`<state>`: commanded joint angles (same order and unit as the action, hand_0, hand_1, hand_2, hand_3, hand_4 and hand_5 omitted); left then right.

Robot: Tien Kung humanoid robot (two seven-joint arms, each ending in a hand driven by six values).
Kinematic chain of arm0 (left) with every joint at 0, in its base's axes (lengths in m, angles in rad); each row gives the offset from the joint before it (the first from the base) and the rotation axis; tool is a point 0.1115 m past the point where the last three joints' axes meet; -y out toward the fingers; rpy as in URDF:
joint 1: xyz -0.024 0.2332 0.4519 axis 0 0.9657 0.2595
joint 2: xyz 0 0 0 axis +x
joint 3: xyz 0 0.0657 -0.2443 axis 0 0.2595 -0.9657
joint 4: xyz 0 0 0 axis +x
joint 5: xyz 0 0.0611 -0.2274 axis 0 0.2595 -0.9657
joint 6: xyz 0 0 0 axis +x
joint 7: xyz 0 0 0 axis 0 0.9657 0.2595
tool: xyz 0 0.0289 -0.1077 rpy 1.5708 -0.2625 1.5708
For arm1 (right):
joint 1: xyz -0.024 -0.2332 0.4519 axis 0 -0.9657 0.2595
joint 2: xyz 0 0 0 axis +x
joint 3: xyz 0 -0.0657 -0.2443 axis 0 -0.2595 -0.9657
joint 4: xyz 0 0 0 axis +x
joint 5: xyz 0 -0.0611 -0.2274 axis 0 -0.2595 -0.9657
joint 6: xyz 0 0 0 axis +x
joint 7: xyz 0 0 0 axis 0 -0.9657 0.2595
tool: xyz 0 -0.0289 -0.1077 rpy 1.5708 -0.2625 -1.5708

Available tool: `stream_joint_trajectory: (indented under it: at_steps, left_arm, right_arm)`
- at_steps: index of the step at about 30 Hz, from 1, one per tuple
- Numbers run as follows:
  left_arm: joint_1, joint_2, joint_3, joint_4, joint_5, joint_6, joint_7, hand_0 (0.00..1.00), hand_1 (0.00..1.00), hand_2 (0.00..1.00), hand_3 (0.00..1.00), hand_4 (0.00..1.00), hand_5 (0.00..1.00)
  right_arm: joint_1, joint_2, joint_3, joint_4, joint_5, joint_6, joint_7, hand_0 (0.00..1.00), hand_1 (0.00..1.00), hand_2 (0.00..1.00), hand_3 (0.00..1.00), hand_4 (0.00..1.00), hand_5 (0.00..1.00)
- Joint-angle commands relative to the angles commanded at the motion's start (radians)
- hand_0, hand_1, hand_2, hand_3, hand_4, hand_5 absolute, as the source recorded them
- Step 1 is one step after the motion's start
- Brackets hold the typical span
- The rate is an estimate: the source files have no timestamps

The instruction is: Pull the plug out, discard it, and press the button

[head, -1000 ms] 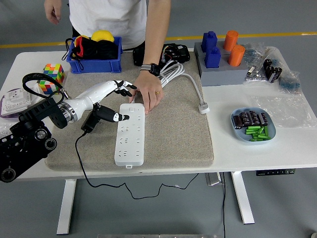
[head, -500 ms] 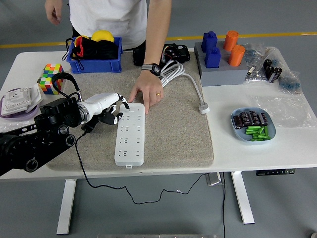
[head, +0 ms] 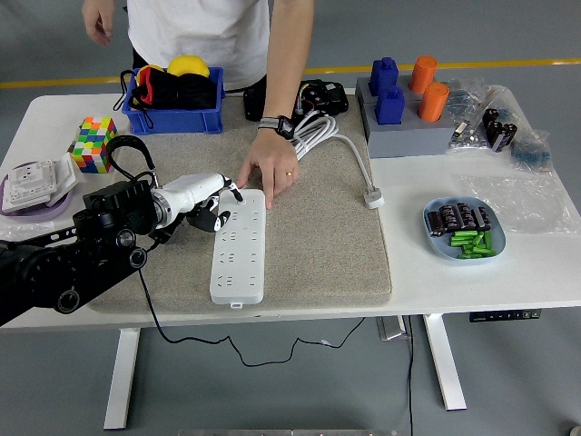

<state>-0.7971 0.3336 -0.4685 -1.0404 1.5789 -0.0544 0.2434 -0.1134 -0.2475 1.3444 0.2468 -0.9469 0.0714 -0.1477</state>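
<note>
The left hand [head: 207, 202] sits at the left edge of the white power strip [head: 239, 247], near its far end. Its index finger is extended down onto the button, while the black plug [head: 184, 221] appears to lie loose on the mat. A second ago the arm reached in long from the left. Now the dark forearm has swung in close beside the strip, and the hand has crept slightly toward the strip's far end. The plug seems to lie off the strip's face, just left of it, with its black cable [head: 145, 295] trailing off the near table edge. So the pull and the throw look done, while the button press is under way. The right hand is out of view.

A person's hand [head: 270, 173] rests on the strip's far end, as it did a second ago — apparently steadying it. The button seems to be at that end, under the left hand's fingertip.

The strip lies on a grey felt mat [head: 318, 245] on a white table [head: 472, 282].
- Beyond the strip is a coiled white cable [head: 320, 134].
- Beyond it to the left stands a blue bin [head: 174, 113], with a colour cube [head: 94, 143] further left.
- Well to the right are a blue dish [head: 434, 238] of small parts and a grey block with pegs [head: 404, 132].

Behind the table is a grey floor — a yellow line [head: 508, 64] crosses it.
</note>
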Motion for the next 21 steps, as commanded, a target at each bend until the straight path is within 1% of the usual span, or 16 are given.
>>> stream_joint_trajectory:
  at_steps: [10, 16, 21]
  left_arm:
    - [-0.035, -0.024, 0.068, 0.053, -0.006, 0.008, -0.005, 0.028, 0.003, 0.078, 0.751, 0.482, 0.002]
    - [-0.045, -0.035, 0.067, 0.068, -0.005, 0.019, -0.014, 0.029, 0.002, 0.078, 0.748, 0.477, 0.002]
    - [-0.058, -0.041, 0.083, 0.075, -0.004, 0.019, -0.013, 0.029, 0.002, 0.078, 0.748, 0.477, 0.002]
  right_arm:
    - [0.001, 0.000, -0.002, 0.000, 0.002, 0.000, 0.000, 0.749, 0.683, 0.666, 0.676, 0.762, 0.666]
    - [0.000, -0.001, -0.003, 0.000, 0.002, 0.000, 0.000, 0.749, 0.683, 0.666, 0.677, 0.762, 0.665]
    - [0.001, -0.001, -0.003, -0.001, 0.002, 0.000, 0.000, 0.749, 0.683, 0.666, 0.677, 0.762, 0.665]
